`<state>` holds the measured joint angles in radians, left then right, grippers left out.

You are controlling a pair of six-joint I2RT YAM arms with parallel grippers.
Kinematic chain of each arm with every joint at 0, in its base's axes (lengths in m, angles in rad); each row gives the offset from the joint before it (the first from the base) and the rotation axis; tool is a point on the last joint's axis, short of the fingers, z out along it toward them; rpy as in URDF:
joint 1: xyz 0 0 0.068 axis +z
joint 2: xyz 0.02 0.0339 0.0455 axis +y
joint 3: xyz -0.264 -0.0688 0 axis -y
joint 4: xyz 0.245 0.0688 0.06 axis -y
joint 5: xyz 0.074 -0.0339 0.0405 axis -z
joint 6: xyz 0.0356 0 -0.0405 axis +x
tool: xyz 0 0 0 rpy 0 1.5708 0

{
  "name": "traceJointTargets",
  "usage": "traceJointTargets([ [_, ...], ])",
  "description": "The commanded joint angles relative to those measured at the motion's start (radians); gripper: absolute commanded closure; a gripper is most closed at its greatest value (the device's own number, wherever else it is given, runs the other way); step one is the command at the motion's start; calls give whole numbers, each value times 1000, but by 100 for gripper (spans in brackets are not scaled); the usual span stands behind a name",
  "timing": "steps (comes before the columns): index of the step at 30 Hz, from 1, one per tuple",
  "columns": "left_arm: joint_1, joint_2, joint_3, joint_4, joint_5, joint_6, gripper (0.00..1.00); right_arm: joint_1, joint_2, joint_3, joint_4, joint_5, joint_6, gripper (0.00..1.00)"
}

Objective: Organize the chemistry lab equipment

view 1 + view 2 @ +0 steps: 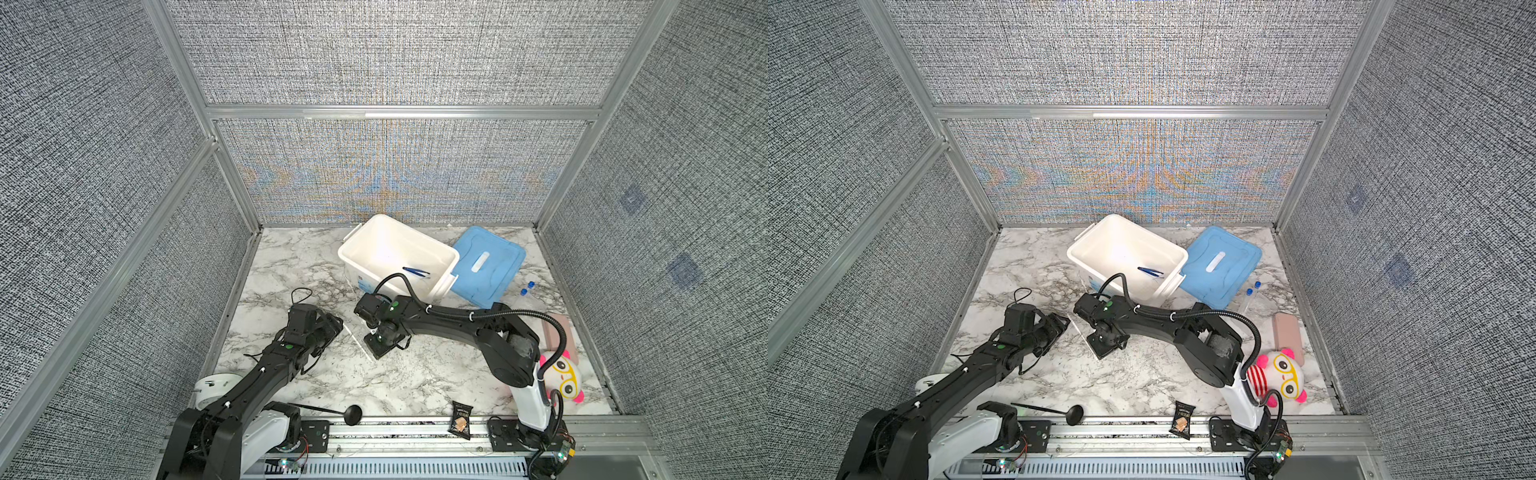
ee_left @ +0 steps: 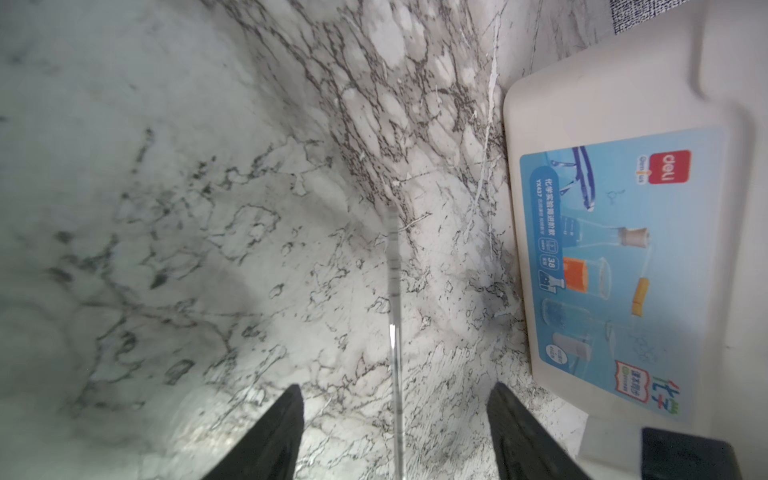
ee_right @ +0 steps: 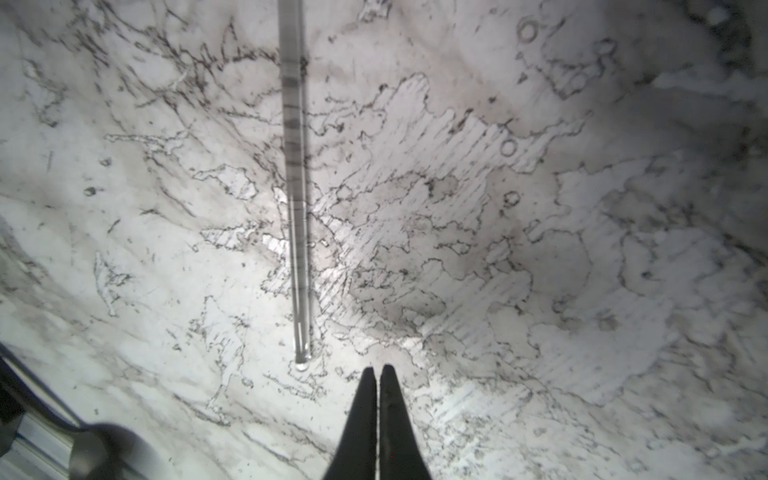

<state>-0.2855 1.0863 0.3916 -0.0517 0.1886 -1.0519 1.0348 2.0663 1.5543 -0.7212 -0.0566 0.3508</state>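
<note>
A long thin clear stick (image 1: 358, 343) lies on the marble table between my two grippers. In the left wrist view the stick (image 2: 395, 291) runs between my left gripper's (image 2: 395, 390) open fingers, touching neither. My left gripper (image 1: 337, 329) sits low over one end of the stick. My right gripper (image 3: 378, 368) is shut on nothing, its tips just beside the stick's (image 3: 296, 187) other end. It points down at the table (image 1: 379, 348). Dark blue tweezers (image 1: 415, 271) lie in the white bin (image 1: 365, 232). Two clear blue-capped tubes (image 1: 527, 289) lie right of the blue lid.
The blue lid (image 1: 488, 264) lies flat by the bin's right side. A pink block (image 1: 562, 332) and a pink plush toy (image 1: 561, 378) sit at the right edge. A black snack packet (image 1: 460, 419) and a black spoon-shaped tool (image 1: 353, 413) lie at the front rail.
</note>
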Motion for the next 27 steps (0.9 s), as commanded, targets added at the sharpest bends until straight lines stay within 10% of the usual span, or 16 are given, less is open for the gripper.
traceJointTargets([
  [1, 0, 42, 24, 49, 38, -3, 29, 4, 0, 1, 3, -3, 3, 94],
  [8, 4, 109, 23, 67, 8, 6, 30, 38, -24, 15, 27, -116, 16, 68],
  [27, 25, 100, -22, 36, -84, 38, 32, 143, -30, 27, 127, -145, -101, 62],
])
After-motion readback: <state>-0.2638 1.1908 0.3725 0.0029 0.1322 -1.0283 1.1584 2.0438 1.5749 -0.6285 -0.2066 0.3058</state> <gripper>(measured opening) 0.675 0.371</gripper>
